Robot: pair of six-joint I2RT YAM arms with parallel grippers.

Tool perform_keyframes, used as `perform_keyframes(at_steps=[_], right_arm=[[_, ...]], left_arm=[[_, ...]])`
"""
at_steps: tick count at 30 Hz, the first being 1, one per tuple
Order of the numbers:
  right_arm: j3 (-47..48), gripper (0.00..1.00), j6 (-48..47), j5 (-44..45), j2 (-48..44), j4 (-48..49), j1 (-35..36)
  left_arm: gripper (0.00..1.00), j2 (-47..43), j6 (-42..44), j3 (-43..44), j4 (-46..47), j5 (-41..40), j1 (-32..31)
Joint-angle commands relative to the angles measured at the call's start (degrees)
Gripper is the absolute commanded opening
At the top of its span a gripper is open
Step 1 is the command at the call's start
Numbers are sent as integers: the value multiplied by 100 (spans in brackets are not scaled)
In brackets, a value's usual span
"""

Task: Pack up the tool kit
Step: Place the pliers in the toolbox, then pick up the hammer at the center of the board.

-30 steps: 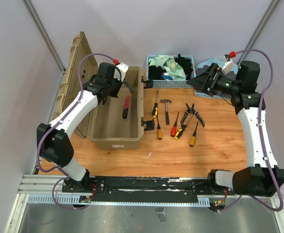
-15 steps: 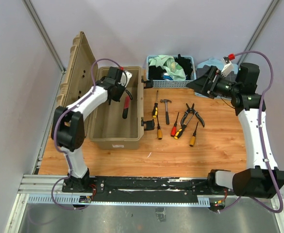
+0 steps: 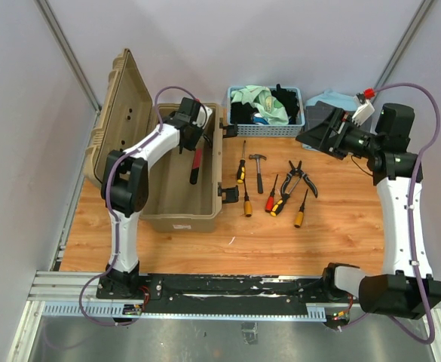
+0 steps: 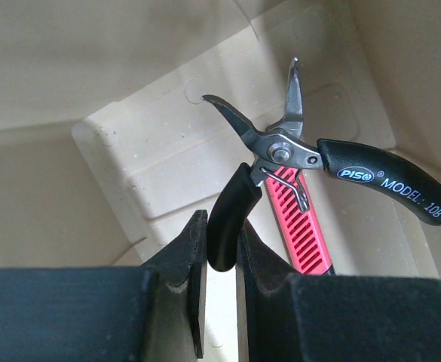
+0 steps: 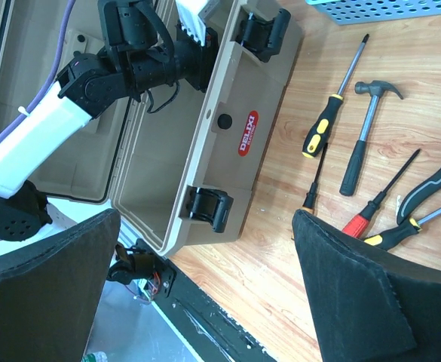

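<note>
The tan toolbox (image 3: 181,220) stands open at the left with its lid (image 3: 114,105) raised. My left gripper (image 4: 222,241) reaches into the box's far end (image 3: 192,130), shut on one black handle of small pliers (image 4: 280,147). Their jaws are spread just above the box floor. A red-handled tool (image 4: 299,226) lies under them (image 3: 196,164). On the table lie a hammer (image 3: 258,170), several screwdrivers (image 3: 240,172) and larger pliers (image 3: 299,177). My right gripper (image 3: 320,132) hangs open above the back right, holding nothing. Its wrist view shows the toolbox's red label (image 5: 249,133).
A blue basket (image 3: 265,131) of cloths stands at the back, behind the tools. A blue cloth (image 3: 333,98) lies at the back right corner. The box's black latches (image 3: 229,192) stick out toward the loose tools.
My left gripper has moved down into the far end of the box with the pliers in it. The right gripper has opened wider and drawn back slightly to the right.
</note>
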Motion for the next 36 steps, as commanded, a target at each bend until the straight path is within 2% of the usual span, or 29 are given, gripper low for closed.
perform_keyframes(at_steps=[1,5,12,17,20,22,27,32,36], right_arm=[[160,98,-170,-13,-162,-174,-170],[125,98,-160,-30,-163,-169,-190],[75,98,-160,-37,-189,-172,-197],[24,98,-173,-48,-239,-180,-226],[-40,98,-290,56,-251,-274,-252],[-24,99,-647,366,-171,-653,-246],[68,99,-1817,1801,157,-1667,39],[135,100,-2085,3170,560,-1716,974],[45,97,-1973,4074,1006,-1526,1313]], left_arm=[[0,127,-71,279,-121,-41,14],[2,119,-37,331,-287,19,3],[33,40,-6,237,-457,53,-3],[47,-22,-25,226,-479,53,-1],[49,-110,-65,268,-494,62,-9],[51,-256,-104,341,-504,87,-10],[54,-849,-198,801,-499,221,-10],[56,-1334,-199,1356,-489,430,-75],[60,-1669,-216,1558,-471,756,-239]])
